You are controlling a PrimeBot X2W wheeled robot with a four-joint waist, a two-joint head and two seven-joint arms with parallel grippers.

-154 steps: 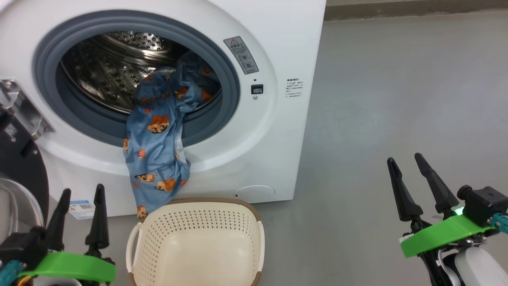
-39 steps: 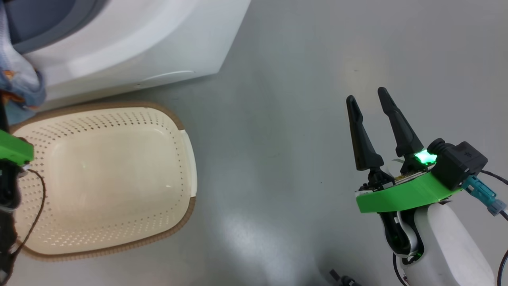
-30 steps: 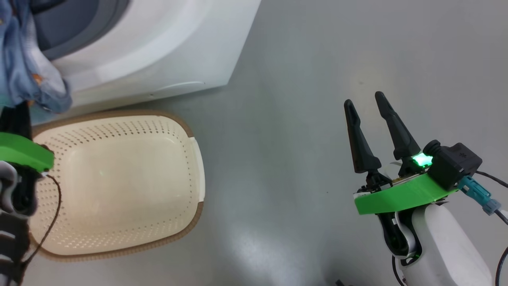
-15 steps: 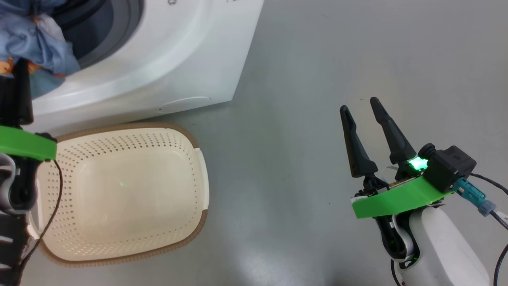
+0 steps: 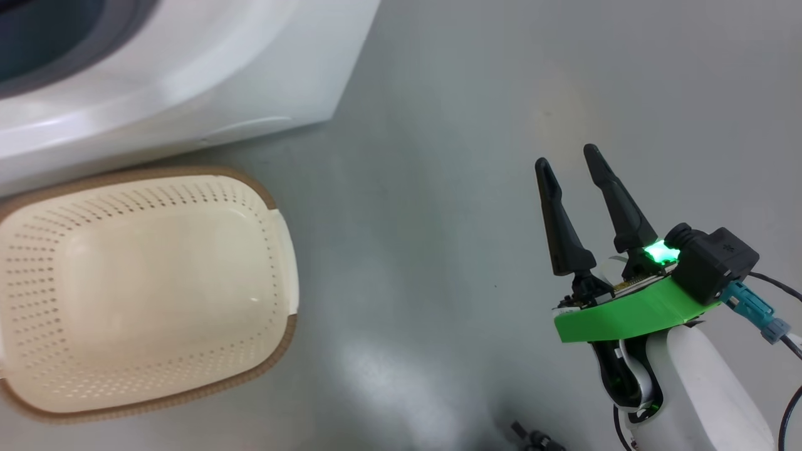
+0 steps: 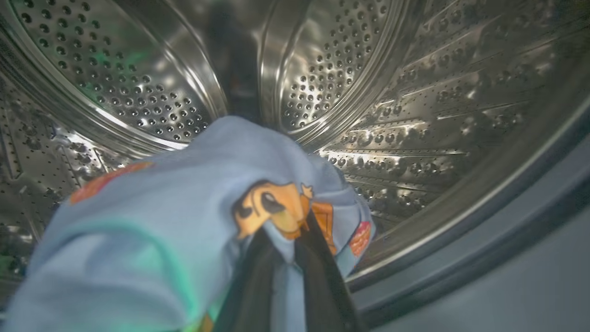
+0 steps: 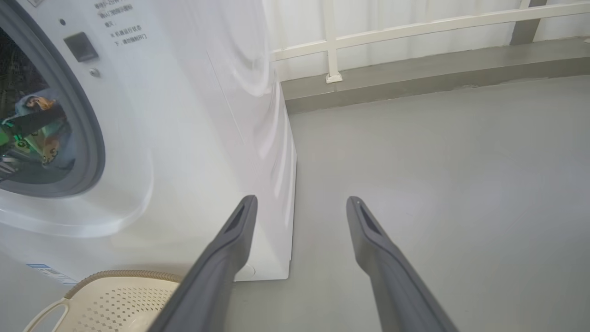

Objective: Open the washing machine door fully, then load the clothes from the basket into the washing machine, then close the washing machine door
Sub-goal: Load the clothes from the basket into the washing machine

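You have one washing machine (image 5: 156, 94) on the floor (image 5: 438, 188), with one steel drum (image 6: 152, 92) inside it. One basket (image 5: 276, 219) stands on the floor at the machine's front edge. You can count one bunch of light blue clothes (image 6: 161, 221); whether it is one garment or several can't be told. Two pincers show: the left pincer (image 6: 286, 240) and the right pincer (image 5: 566, 155), two dark fingers apiece.

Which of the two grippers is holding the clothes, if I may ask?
The left gripper: its fingers pinch the clothes inside the drum, while the right gripper stands open and empty above the floor.
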